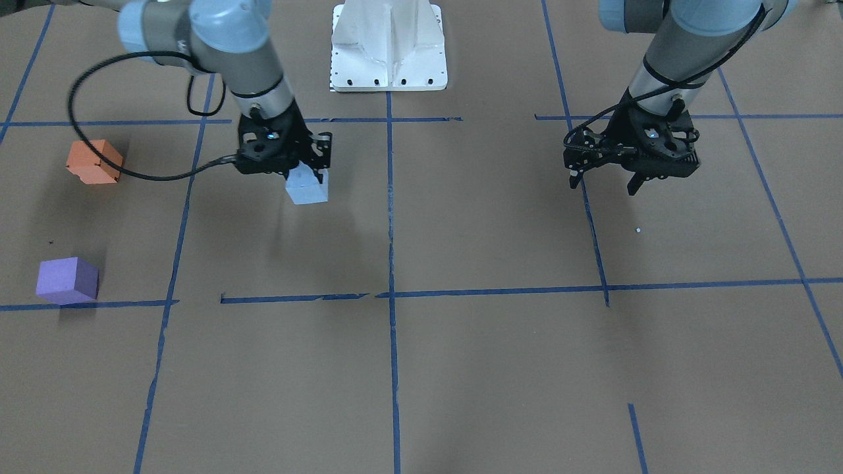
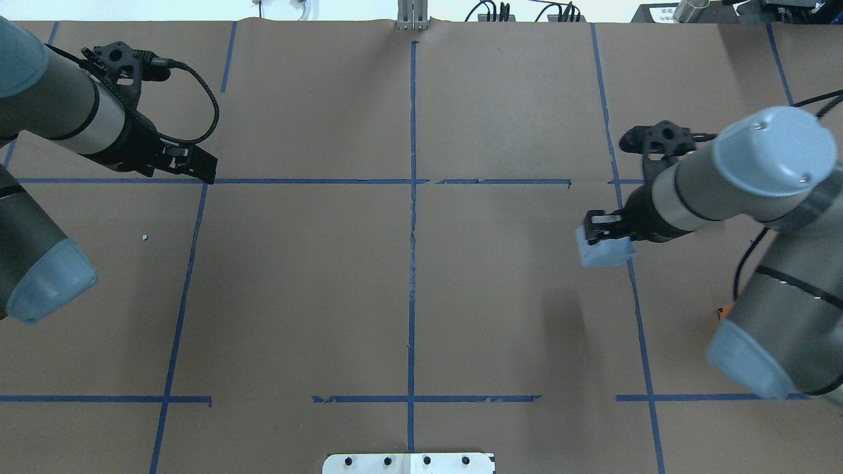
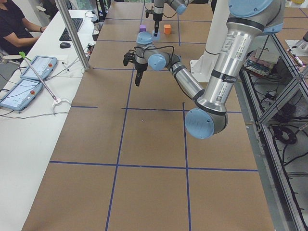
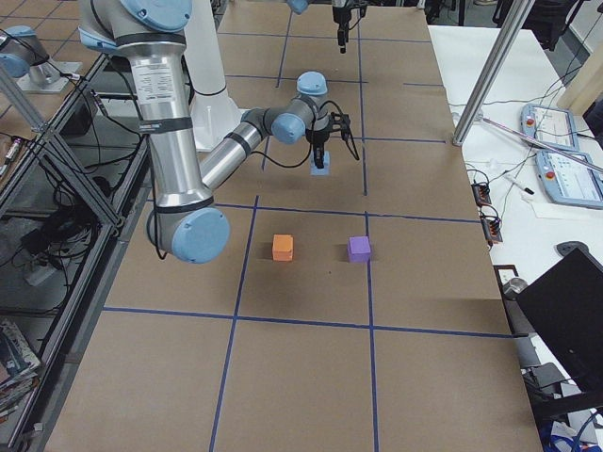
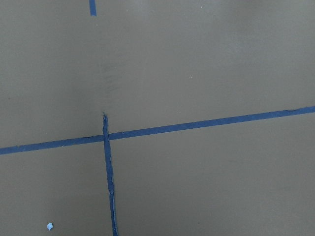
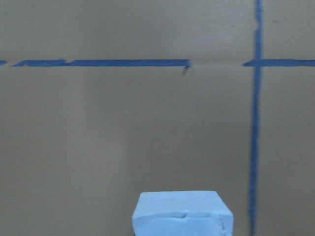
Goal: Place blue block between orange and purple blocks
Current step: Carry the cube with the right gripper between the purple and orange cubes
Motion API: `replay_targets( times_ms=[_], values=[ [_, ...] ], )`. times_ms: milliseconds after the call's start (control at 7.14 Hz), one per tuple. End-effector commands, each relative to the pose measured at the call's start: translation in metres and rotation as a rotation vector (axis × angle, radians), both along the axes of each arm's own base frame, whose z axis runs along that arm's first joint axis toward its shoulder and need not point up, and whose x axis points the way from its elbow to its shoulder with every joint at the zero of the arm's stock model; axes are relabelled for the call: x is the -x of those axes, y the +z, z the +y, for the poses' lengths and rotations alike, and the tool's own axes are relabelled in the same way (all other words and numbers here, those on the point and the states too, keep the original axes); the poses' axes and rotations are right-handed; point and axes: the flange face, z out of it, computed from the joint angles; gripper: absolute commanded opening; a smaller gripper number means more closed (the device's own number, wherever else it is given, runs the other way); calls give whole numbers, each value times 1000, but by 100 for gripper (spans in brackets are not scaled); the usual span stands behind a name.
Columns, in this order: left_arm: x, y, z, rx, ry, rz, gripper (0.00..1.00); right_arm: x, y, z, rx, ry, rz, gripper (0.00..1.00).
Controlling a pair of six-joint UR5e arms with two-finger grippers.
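Blue block (image 1: 307, 186) is clamped in the right end effector (image 1: 308, 174), one finger on either side of it. In the front-facing view its faint shadow falls a bit below it on the table (image 1: 487, 368), and it is lifted well clear of the table. The right wrist view has the block's top face at the bottom of the frame, with blue tape lines (image 6: 255, 147) crossing on the brown paper beyond it.

Orange block (image 1: 95, 161) and purple block (image 1: 67, 280) both sit flat on the table out at the robot's right end. They're apart from each other with bare table between them. The purple one rests just beside a tape line, the orange one nearer the robot's side. From the right-side camera they sit side by side in the same grid square, and the blue block is one square further along, well apart from both. In the overhead view the right arm covers most of that corner, so only a sliver of orange peeks out.

Left end effector (image 1: 604, 183) hangs over the other half of the table with its fingers spread apart and nothing between them. Its wrist camera just looks down on a tape junction and a tiny blue scrap (image 5: 49, 226).
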Motion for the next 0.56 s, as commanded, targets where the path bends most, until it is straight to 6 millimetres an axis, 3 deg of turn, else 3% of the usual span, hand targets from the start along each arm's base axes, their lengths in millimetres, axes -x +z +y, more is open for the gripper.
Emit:
replay_targets(
  times_ms=[0,140,420],
  values=[
    [2,1,4,27,-23,8,100,-98,102,-9,13,-57,124,3],
    [3,0,4,30,-27,10,100,-103,133,-21,63,-43,156,2],
    [7,-10,9,42,-57,34,100,-85,159,-55,116,-28,183,3]
  ],
)
